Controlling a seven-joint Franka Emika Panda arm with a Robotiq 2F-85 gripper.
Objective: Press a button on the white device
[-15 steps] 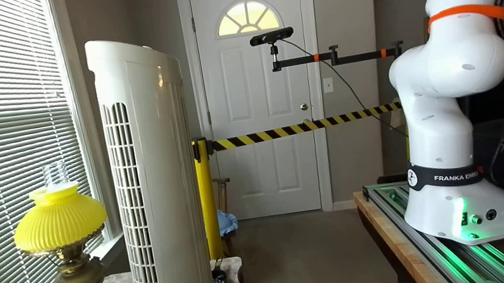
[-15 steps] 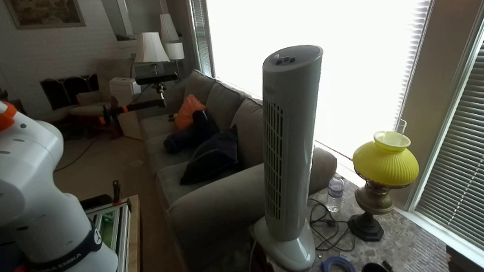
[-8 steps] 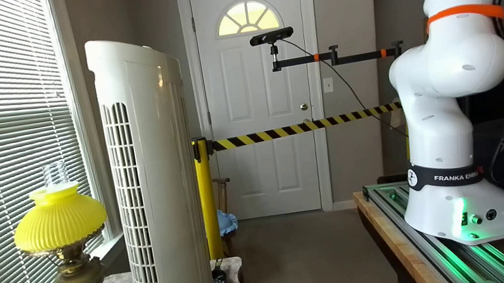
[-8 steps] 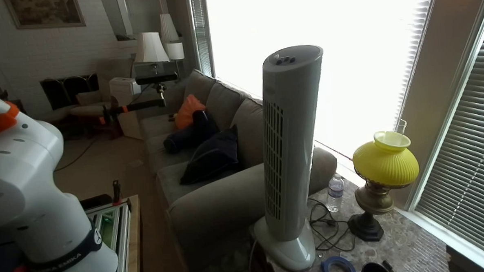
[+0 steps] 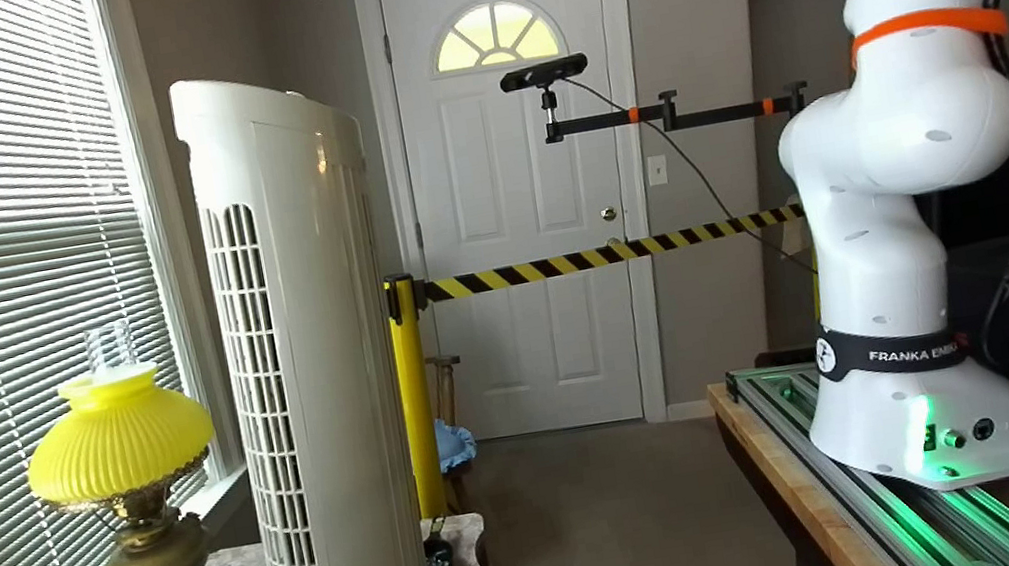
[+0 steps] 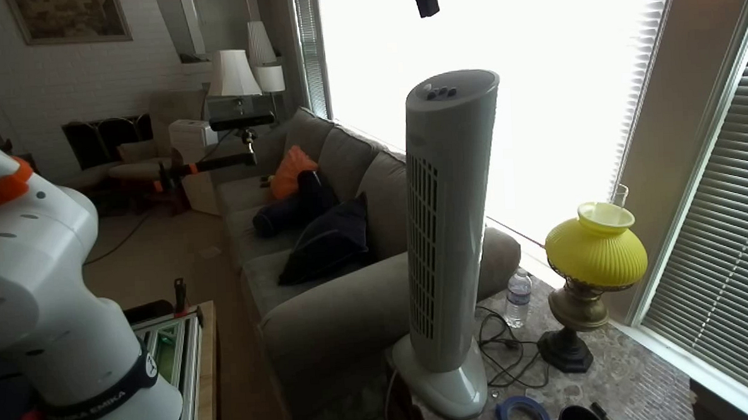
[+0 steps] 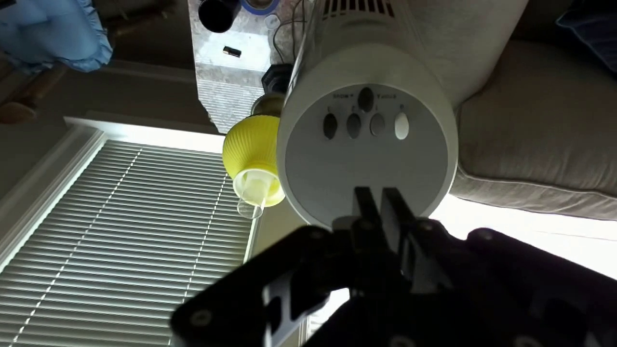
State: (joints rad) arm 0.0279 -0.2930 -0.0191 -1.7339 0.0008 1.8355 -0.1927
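The white device (image 5: 331, 371), a tall tower fan, stands upright in both exterior views. In the wrist view its round grey top panel (image 7: 366, 166) faces the camera. On that panel lie a row of oval buttons, among them a white button (image 7: 401, 126) and a dark button (image 7: 330, 126), with another dark oval button (image 7: 366, 100) just above the row. My gripper (image 7: 377, 189) has its black fingers close together, a narrow gap between them and nothing held. In an exterior view the gripper (image 6: 428, 10) hangs above the fan top, apart from it.
A yellow-shaded lamp (image 6: 596, 247) and a water bottle (image 6: 518, 298) share the stone-topped table (image 6: 627, 375) with the fan. Loose cables (image 6: 510, 355) and blue tape (image 6: 523, 412) lie there too. A sofa (image 6: 346, 299) stands alongside, before the window.
My gripper has come down into both exterior views from above the frame. Its fingers, seen apart half a second ago, have drawn close together. The fan has not moved.
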